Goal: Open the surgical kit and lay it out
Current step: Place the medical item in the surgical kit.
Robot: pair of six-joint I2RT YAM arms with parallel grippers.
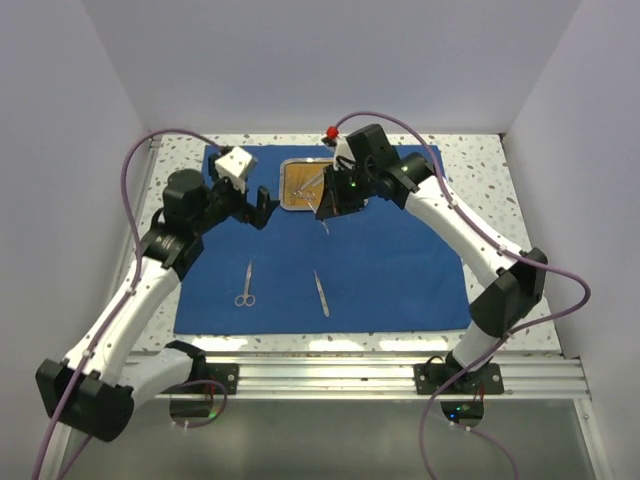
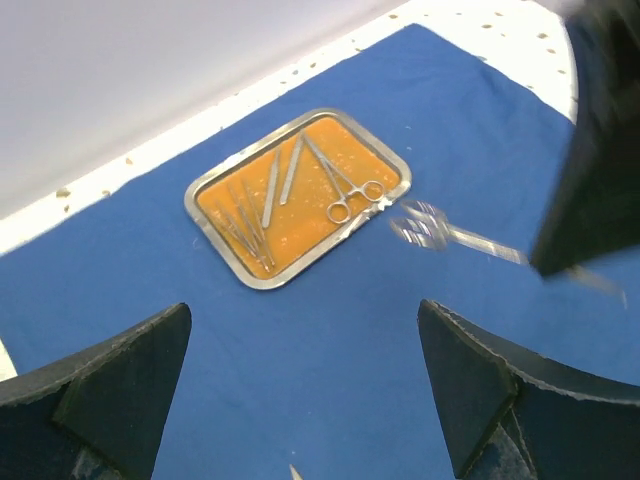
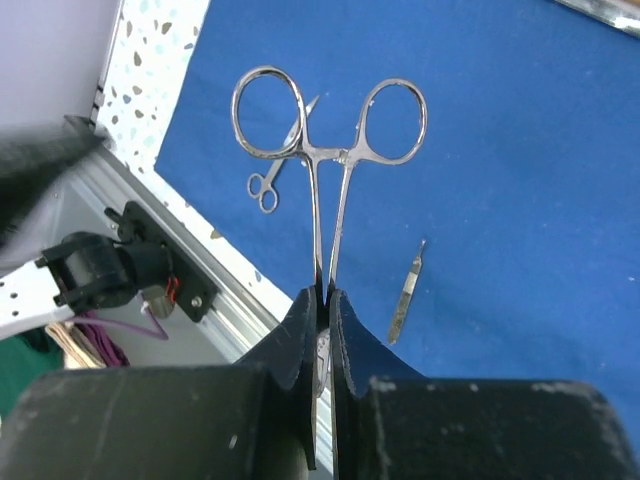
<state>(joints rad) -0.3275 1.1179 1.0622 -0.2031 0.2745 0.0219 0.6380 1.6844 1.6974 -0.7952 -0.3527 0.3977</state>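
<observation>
The royal-blue cloth (image 1: 400,270) lies spread flat on the table. The steel tray (image 1: 284,186) with an orange-brown inside sits on its far middle and holds several slim silver instruments (image 2: 280,190). My right gripper (image 1: 322,208) is shut on ring-handled forceps (image 3: 325,150) and holds them above the middle of the tray's near edge. They look blurred in the left wrist view (image 2: 440,232). Small scissors (image 1: 246,285) and a slim straight tool (image 1: 321,293) lie on the cloth's near part. My left gripper (image 1: 255,205) is open and empty, just left of the tray.
A metal rail (image 1: 380,375) runs along the table's near edge. The speckled white tabletop (image 1: 470,160) shows around the cloth, with white walls on three sides. A small red object (image 1: 329,131) sits on top of my right arm's wrist.
</observation>
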